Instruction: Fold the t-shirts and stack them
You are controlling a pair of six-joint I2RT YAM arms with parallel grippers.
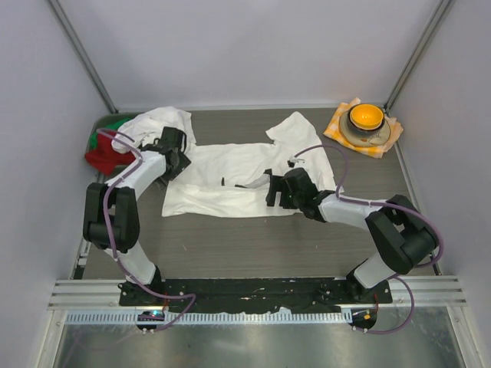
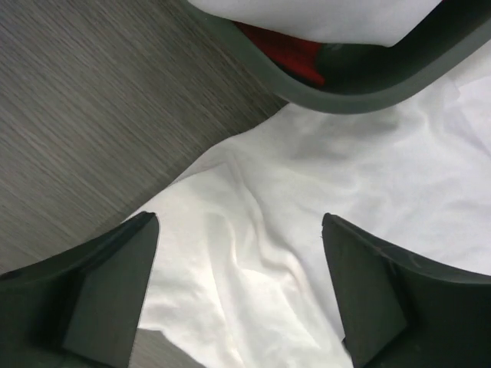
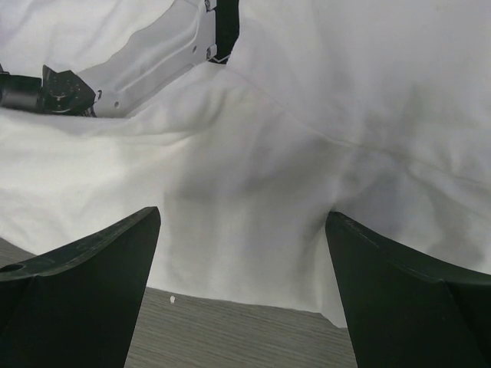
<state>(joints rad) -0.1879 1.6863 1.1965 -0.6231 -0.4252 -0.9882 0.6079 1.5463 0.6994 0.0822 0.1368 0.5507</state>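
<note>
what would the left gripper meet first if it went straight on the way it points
Probably the white t-shirt lying between its open fingers, since the left gripper tilts down at it. The dark bin rim lies beyond; depth is unclear.

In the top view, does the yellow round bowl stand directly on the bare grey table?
No, the yellow round bowl sits in a beige dish, which lies on an orange-and-white checked cloth.

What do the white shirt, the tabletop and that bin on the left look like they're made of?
White shirt: soft matte fabric, probably cotton; it lies limp and wrinkled.
Tabletop: grey wood-grain finish, likely laminate, since the streaks run fine and even.
Bin: probably moulded plastic, dark, with a smooth, slightly glossy rim.
</note>
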